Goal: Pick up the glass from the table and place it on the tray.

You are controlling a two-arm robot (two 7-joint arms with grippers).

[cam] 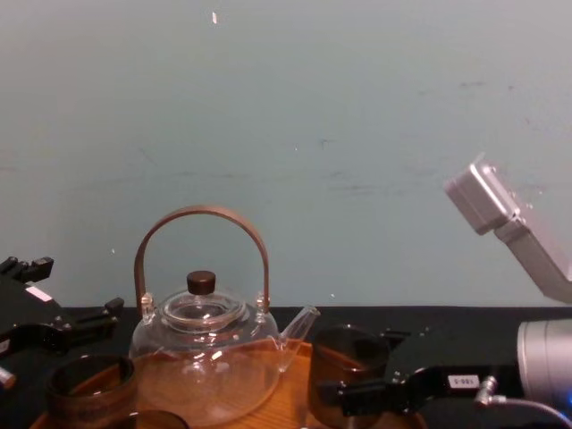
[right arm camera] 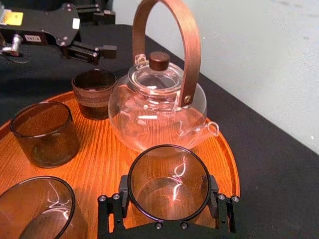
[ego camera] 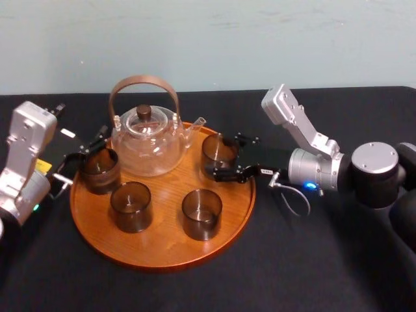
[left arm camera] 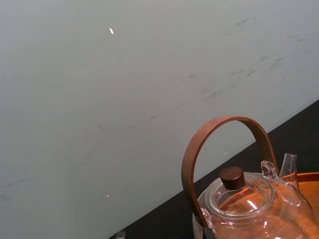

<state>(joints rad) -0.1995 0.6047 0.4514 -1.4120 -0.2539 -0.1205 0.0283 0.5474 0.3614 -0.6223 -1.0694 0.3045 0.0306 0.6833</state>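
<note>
Teapot (left arm camera: 249, 209) bottom cut off by the edge, tray (cam: 295, 393) mostly past the bottom edge, glass (right arm camera: 168, 174) bottom hidden behind right gripper (right arm camera: 168, 206).

no text can be read with certainty. a small white tag (cam: 462, 382) with dark print is carried on the right gripper (right arm camera: 168, 199), clasped about the glass (right arm camera: 168, 169). a white strip label (right arm camera: 32, 38) and a yellow sticker (right arm camera: 11, 18) are seen on the left gripper (right arm camera: 103, 32). the print on all three is too small to be made out.
</note>
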